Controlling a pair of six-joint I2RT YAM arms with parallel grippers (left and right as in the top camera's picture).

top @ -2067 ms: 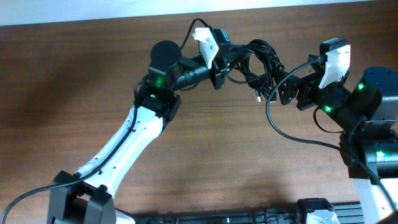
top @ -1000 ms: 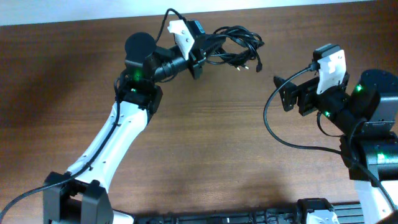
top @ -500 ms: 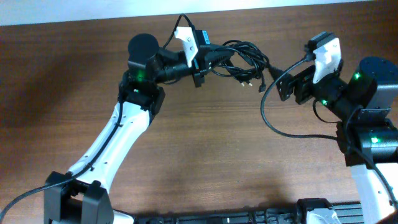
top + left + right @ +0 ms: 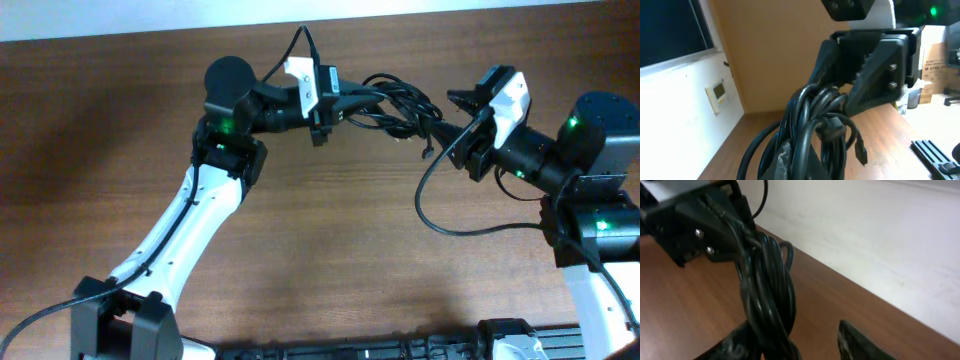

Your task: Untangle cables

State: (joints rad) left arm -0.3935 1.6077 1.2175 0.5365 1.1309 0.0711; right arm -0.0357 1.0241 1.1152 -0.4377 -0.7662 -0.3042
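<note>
The cables [image 4: 395,100] are a bundle of thin black loops held in the air above the table's far side. My left gripper [image 4: 345,100] is shut on the bundle's left end; in the left wrist view the cables [image 4: 815,125] rise from between its fingers, and a small plug [image 4: 861,152] dangles from them. My right gripper [image 4: 450,125] meets the bundle's right end. In the right wrist view the cables [image 4: 767,290] lie against its left finger [image 4: 735,345], while the right finger [image 4: 860,342] stands apart from them, so the right gripper [image 4: 795,330] is open around the loops.
The brown wooden table [image 4: 330,250] spreads below both arms. A white wall [image 4: 865,230] runs along its far edge. A black rail [image 4: 400,352] lies at the front edge. The right arm's own thick wire [image 4: 440,215] hangs in a loop below its wrist.
My right gripper has moved left to the bundle, and its jaws have narrowed around the loops. The left gripper has kept its hold on the cables and hardly moved.
</note>
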